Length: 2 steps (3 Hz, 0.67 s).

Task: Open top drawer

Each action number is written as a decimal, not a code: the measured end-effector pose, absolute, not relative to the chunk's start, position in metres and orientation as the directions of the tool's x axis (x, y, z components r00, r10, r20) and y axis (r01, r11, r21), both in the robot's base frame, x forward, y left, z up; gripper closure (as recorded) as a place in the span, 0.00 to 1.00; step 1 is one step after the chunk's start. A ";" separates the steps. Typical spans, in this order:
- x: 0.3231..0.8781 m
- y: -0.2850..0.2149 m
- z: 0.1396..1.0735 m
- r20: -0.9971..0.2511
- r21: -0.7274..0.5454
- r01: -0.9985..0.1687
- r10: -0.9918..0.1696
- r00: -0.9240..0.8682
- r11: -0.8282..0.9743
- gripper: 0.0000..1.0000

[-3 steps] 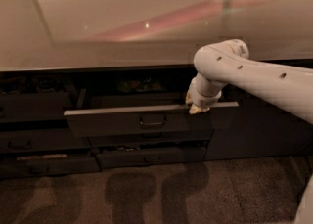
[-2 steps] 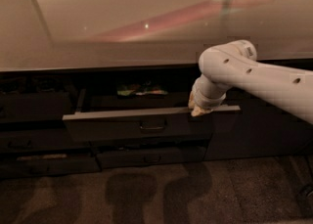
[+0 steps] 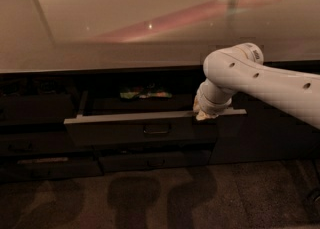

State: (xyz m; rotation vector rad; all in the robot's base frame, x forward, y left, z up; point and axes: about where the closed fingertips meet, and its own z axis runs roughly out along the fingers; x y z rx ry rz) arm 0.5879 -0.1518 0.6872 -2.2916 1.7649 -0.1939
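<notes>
We see the gripper (image 3: 202, 114) on the pulled-out top drawer's (image 3: 115, 133) pale rim (its grip we cannot tell). Colourful packets (image 3: 145, 93) lie inside, under the countertop (image 3: 125, 28).

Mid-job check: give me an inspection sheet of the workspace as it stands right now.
Surface: glossy pale countertop, only light reflections seen.
Job's things: top drawer partly open; its loop handle is free.
Clutter: colourful items inside the drawer, too dim to identify.
Grippers: hand at the drawer's top rim, right of the handle.
Cables: nothing seen.
Surroundings: lower drawers beneath; dark floor with shadows.
</notes>
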 end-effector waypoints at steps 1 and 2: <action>0.583 -0.152 0.686 -0.042 -0.270 -0.931 -0.964 0.264 -0.244 1.00; 0.558 -0.147 0.676 -0.067 -0.302 -0.919 -0.956 0.285 -0.253 1.00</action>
